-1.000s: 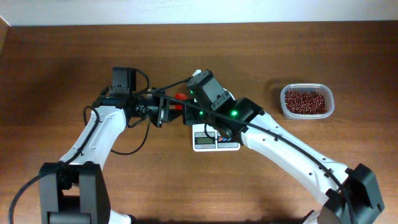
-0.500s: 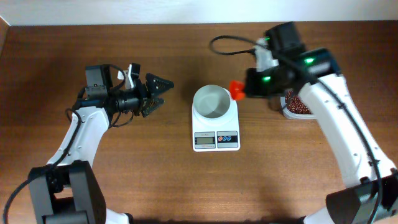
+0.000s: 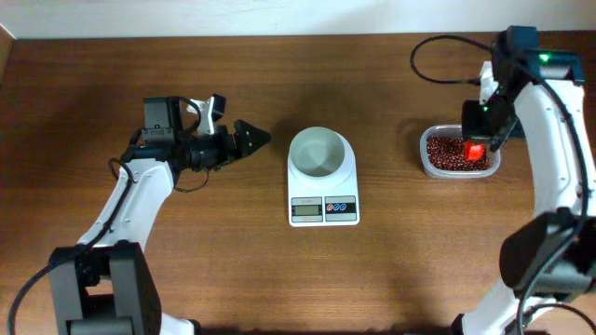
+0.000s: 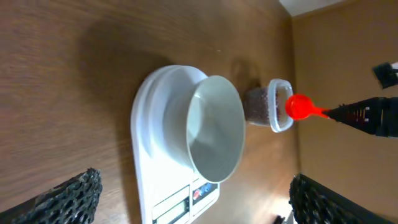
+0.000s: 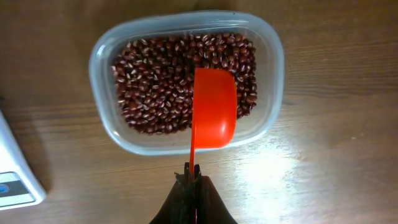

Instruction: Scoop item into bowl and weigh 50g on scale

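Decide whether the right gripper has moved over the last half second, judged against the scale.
Yes. The right gripper, holding the scoop, has swung right, away from the scale, to hang over the tub of beans.

You can't read the display on the flat white digital scale (image 3: pixel 323 191) overhead: too small. The right wrist view's left edge crops it, and the red plastic scoop (image 5: pixel 214 109) covers some small reddish-brown beans (image 5: pixel 155 87).

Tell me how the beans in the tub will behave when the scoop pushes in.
Probably loose: the beans are small separate grains, so they should part and flow around the red scoop. Oval ones may roll off a heaped load. The clear tub looks light and might slide.
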### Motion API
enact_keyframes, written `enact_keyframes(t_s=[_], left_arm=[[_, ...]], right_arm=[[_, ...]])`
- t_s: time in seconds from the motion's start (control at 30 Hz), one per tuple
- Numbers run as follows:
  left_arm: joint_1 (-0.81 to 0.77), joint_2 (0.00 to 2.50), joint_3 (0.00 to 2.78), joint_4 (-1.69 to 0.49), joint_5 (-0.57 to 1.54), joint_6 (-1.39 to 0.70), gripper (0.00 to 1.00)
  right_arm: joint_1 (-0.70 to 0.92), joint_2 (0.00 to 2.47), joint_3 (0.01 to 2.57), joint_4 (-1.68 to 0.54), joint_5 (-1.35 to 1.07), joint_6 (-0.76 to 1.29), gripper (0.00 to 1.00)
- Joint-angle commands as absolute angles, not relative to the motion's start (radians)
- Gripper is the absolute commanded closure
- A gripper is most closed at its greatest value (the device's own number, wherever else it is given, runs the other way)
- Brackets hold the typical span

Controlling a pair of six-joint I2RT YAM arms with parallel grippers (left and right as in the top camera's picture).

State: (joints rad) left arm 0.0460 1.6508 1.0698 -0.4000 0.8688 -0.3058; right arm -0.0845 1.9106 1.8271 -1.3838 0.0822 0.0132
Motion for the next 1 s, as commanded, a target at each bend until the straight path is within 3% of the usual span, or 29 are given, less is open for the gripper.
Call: enact_keyframes(t_s=[0.0,0.3,0.37,0.4,0.5,0.57,0.6,0.63,0.8,0.97], left_arm=[[0.045,1.643,1.076,-0.405,0.837,-0.274,0.01],[0.045,1.643,1.076,-0.410,0.836,-0.274,0.01],[0.045,1.643,1.076,-0.410,0.836,-0.274,0.01],[0.045,1.643,1.076,-0.414,0.818,-0.274,0.01],[0.046,1.643,1.076,-0.427,0.796,-0.258,0.01],[0.046,1.638,1.076,-0.427,0.799,-0.241,0.01],[0.046,1.625,1.076,-0.426,0.799,-0.228,0.01],[0.046,1.575,1.077,-0.419,0.785,-0.207,0.01],[-0.026,1.356,1.077,-0.513,0.553,-0.207,0.01],[-0.079,1.356,1.076,-0.588,0.444,-0.207,0.01]], right_arm=[[-0.088,2.001,1.844,-1.347,0.103,-0.023,0.96],[-0.146,2.133,1.843,-1.286,0.065,-0.019,0.95],[-0.146,2.133,1.842,-1.271,0.064,-0.019,0.76],[-0.146,2.133,1.842,-1.271,0.064,-0.019,0.62],[-0.146,2.133,1.842,-1.271,0.064,-0.019,0.50],[-0.146,2.133,1.843,-1.258,0.064,-0.019,0.26],[-0.146,2.133,1.845,-1.251,0.064,-0.019,0.23],[-0.146,2.133,1.851,-1.251,0.064,-0.019,0.02],[-0.146,2.128,1.871,-1.257,0.057,-0.019,0.01],[-0.146,2.118,1.951,-1.310,0.035,-0.019,0.01]])
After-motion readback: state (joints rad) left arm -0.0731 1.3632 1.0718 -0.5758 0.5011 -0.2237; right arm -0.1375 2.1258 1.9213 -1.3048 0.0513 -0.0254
